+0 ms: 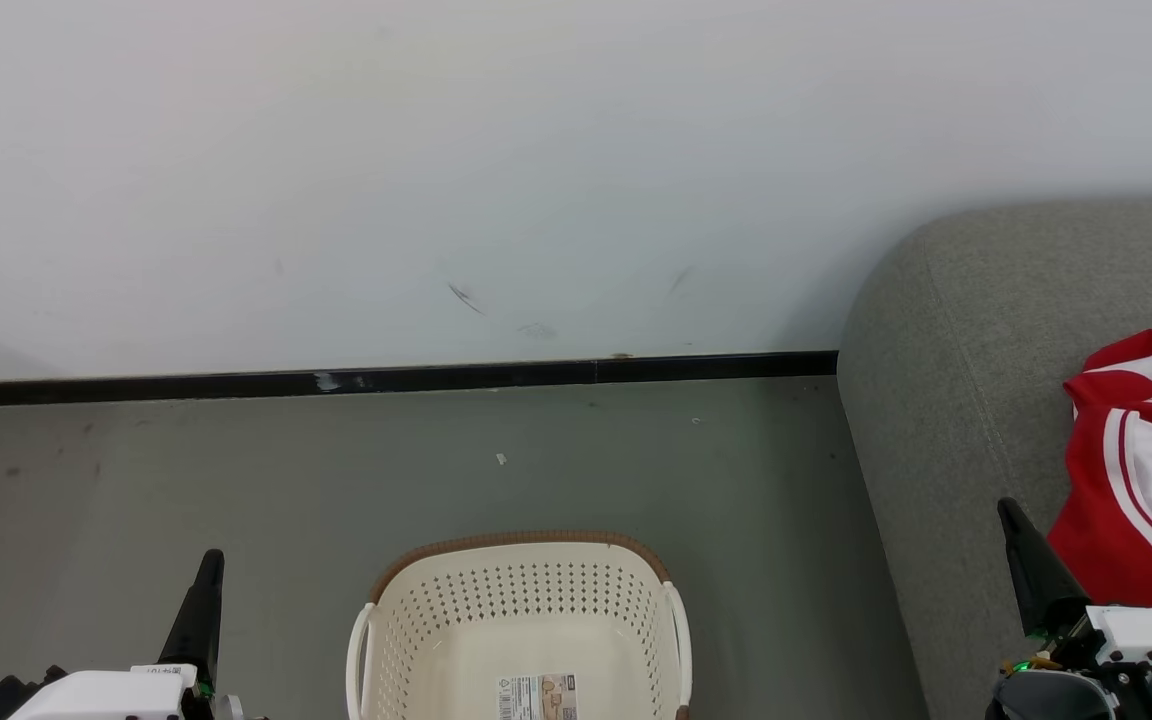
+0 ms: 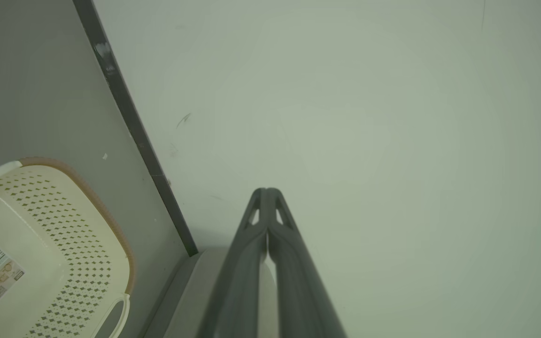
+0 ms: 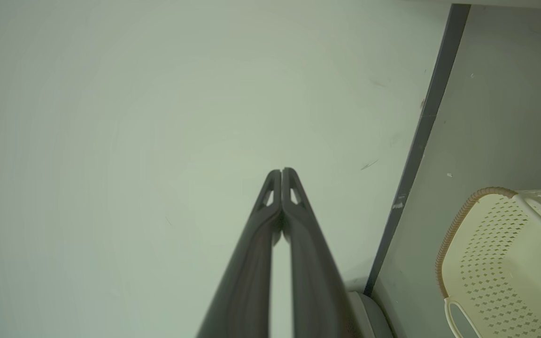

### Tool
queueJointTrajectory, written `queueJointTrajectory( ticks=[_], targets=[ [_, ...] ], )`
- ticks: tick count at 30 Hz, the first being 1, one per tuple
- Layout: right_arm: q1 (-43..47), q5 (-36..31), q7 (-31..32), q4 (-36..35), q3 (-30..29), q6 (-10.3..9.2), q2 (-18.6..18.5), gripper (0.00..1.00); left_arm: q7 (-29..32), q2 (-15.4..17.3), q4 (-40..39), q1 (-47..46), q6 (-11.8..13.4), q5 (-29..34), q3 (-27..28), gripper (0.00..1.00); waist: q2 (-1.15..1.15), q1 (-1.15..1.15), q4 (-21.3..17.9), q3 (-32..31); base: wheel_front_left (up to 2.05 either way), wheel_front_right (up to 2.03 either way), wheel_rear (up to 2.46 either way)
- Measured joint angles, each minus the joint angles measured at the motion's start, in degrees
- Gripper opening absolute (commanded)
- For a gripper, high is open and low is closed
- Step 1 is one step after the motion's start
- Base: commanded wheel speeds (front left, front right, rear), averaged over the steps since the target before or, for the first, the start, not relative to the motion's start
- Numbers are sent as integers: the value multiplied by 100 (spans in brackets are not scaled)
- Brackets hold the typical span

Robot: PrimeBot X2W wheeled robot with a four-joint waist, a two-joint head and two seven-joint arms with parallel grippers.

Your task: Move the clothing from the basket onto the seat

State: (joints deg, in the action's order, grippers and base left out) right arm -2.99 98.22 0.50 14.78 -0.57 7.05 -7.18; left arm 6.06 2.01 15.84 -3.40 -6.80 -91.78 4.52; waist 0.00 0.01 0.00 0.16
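Right gripper [image 1: 1011,512] near rumpled red clothing [image 1: 1151,480] with white striped panels

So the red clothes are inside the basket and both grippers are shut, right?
Not quite. The basket is empty. The head view shows the red clothes lying on the grey seat instead. The left gripper and the right gripper are both shut, as you said.

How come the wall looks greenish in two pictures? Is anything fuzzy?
Head view: the wall looks white and sharp. Left wrist view: greenish tint, and the left gripper blurs toward the bottom edge. Right wrist view: same tint, and the right gripper is fuzzy low down. Likely the cameras' colour.
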Motion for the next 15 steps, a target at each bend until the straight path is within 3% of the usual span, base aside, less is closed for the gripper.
queueJointTrajectory(
  ticks=[15],
  targets=[
    [-1,-1,1,2,-14,0,12,0,0,0,5,-1,0,0,2,0,0,0,0,0,0,0,0]
  ],
)
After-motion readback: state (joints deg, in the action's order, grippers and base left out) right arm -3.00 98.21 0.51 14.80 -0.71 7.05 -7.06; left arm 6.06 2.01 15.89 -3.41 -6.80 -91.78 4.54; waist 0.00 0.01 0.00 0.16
